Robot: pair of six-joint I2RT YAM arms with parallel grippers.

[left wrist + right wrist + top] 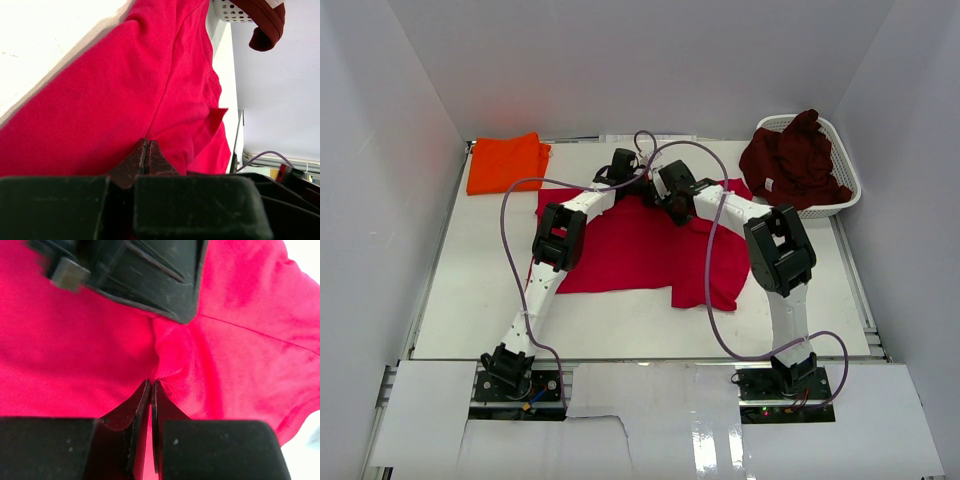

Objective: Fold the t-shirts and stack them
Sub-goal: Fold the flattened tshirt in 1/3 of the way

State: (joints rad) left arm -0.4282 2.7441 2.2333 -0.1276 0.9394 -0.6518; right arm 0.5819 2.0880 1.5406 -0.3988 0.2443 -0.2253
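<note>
A crimson red t-shirt (640,255) lies spread across the middle of the table. Both grippers meet at its far edge. My left gripper (146,145) is shut, and a crease of the red t-shirt (125,90) runs into its tips. My right gripper (151,385) is shut on the red t-shirt (240,360), with cloth showing between its fingers. From above, the left gripper (630,183) and right gripper (657,197) sit close together. An orange t-shirt (505,162) lies folded at the back left. A dark maroon t-shirt (795,160) is heaped in the basket.
The white lattice basket (845,190) stands at the back right, its corner (227,11) showing in the left wrist view. The left gripper's black body (135,275) hangs just above the right gripper's tips. White walls enclose the table on three sides.
</note>
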